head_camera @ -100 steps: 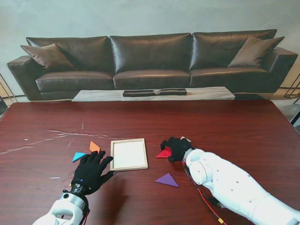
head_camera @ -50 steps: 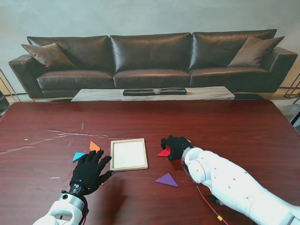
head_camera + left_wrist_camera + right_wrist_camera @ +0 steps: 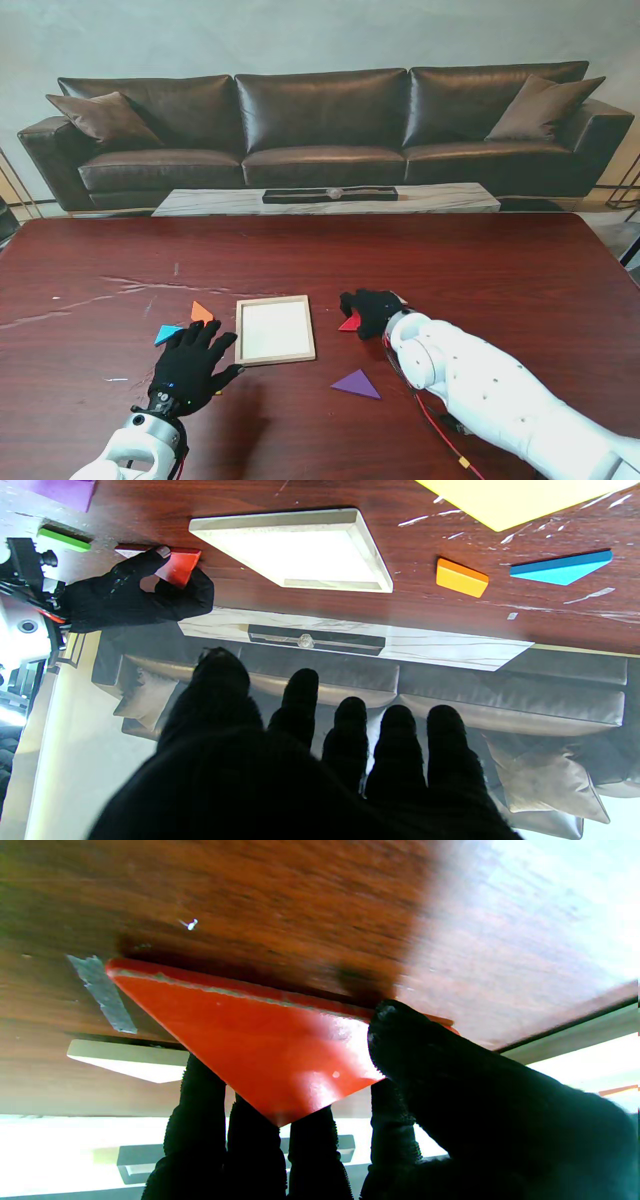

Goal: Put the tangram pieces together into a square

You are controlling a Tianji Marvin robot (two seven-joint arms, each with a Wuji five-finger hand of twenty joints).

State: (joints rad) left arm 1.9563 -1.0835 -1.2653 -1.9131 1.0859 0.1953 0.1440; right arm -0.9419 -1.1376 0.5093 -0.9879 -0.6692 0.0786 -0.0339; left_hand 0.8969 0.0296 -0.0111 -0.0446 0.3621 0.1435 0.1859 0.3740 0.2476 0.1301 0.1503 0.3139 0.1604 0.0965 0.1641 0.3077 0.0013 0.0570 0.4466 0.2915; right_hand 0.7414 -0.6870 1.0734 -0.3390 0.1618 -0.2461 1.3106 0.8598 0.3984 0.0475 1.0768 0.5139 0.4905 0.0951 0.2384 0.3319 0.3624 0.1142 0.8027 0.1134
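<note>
The right hand (image 3: 372, 310) was clasped on the red triangle (image 3: 350, 322), which sat just to the right of the wooden frame (image 3: 274, 329) on the dark counter (image 3: 480, 270). In the right wrist view one long edge of the triangle (image 3: 260, 1050) met the counter while its point tipped up off the surface, the thumb (image 3: 400, 1040) pressing one corner and the other fingers (image 3: 200, 1120) curled behind the face. The piece looked like a thin, rigid, light slab with a glossy face, so it would likely slide on the polished wood and offer little to pinch; the hand was holding it across its broad faces, and a pinch on the shiny faces could slip. The left hand (image 3: 190, 362) hovered above the counter, open and released, fingers spread, holding nothing, just left of the frame's near corner. Beside it lay the orange piece (image 3: 202, 312) and the blue triangle (image 3: 167, 333); the purple triangle (image 3: 357, 384) lay nearer to the robot, right of the frame. The frame was unfilled, so assembly appeared barely started.
</note>
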